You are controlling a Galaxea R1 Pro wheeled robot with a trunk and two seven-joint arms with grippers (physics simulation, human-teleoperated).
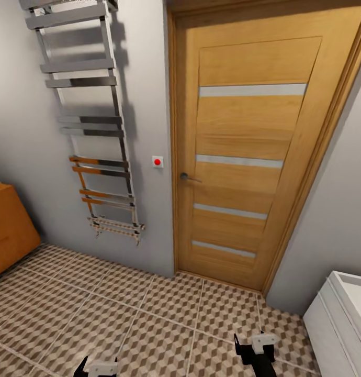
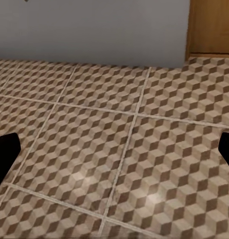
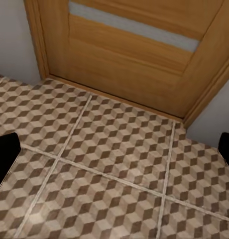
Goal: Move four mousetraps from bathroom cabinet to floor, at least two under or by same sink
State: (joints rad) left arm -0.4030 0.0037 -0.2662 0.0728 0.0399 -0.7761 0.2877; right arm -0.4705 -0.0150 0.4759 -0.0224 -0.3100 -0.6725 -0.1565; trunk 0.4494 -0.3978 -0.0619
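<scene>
- Both pairs of black fingers are spread wide and hold nothing: in the left wrist view your left gripper shows one dark fingertip at each side edge with bare tile between, and your right gripper looks the same in the right wrist view.
- Looking down from the head, you see the left gripper and right gripper low at the near edge, hanging above the floor and well apart from each other.
- Under them runs the bathroom floor, large square tiles in a brown, beige and white cube pattern with pale grout lines; no small brown wooden mousetraps lie on the stretch you can see.
- At your near right, a corner of the white rectangular bathroom sink sits on its white vanity, just beside the grey wall.
- At your far left, the orange-brown wooden cabinet shows one end against the wall.
- Beyond, a chrome ladder-shaped towel rail hangs on the wall, beside a small white switch plate with a red button and a closed light-oak door with pale glass strips.
- By my judgement, you are near the start: nothing is fetched or placed, so turn left to the cabinet first.
</scene>
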